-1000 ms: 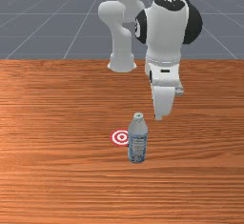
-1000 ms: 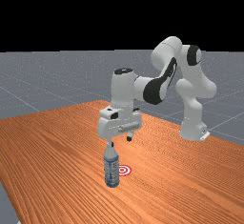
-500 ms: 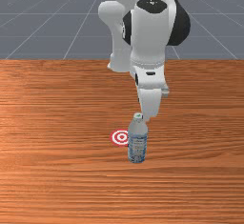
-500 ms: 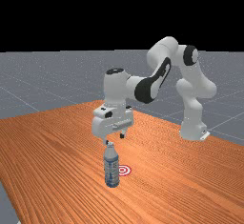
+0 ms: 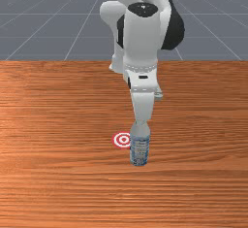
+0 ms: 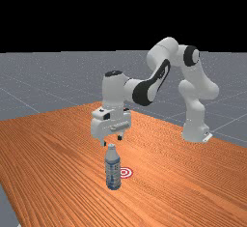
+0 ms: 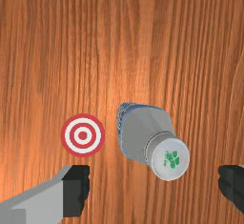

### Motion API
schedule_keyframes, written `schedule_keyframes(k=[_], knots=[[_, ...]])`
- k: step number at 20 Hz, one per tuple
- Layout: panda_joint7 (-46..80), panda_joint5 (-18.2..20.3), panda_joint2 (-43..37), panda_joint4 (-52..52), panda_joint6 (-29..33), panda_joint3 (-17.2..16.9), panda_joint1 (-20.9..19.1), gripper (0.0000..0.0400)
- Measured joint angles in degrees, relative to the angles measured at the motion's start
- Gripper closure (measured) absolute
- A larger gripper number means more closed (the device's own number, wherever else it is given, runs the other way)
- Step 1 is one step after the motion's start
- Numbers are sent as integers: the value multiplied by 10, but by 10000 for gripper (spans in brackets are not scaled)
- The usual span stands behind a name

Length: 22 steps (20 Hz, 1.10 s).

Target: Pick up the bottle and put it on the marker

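Marker (image 5: pixel 123 139), a flat round target of red and white rings, lies on the orange-brown wooden table (image 5: pixel 48 125), at the front view's left of the things I watch. It sits well in from the table edge beside the arm's base.

Next toward the front view's right, and farther from that edge than the marker, I see the bottle (image 5: pixel 140 129), pale grey and smooth at the shoulders, with a blue and white label (image 5: pixel 139 149). It stands upright on the table and partly covers the marker's rim from this angle. In the wrist view I make out a narrow strip of wood between the two.

In the far view, my white, black-tipped two-finger gripper (image 6: pixel 111 141) hangs just above the bottle, pointing down. I have its fingers (image 7: pixel 76 192) spread wide apart, holding nothing, and in the wrist view the bottle's round white cap (image 7: pixel 171 158) with its green print shows between them, apart from both. The marker lies just beside the bottle, toward the far view's right. Farther right, my white and grey arm (image 6: pixel 195 107) rises from its base (image 6: pixel 194 132) near the table's edge and reaches across to the gripper.
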Motion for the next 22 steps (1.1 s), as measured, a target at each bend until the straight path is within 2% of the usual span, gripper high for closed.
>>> schedule_keyframes(k=[6,8,10,12,15,17,22], knots=[[-3,-5,4,6,-2,8,13,0],[30,-1,21,33,-33,3,19,0],[30,-1,21,23,-18,3,19,0],[93,6,14,6,2,-11,26,0],[81,8,12,2,4,-15,14,0],[18,3,11,0,6,-5,1,0],[-3,-3,13,3,5,3,4,0]])
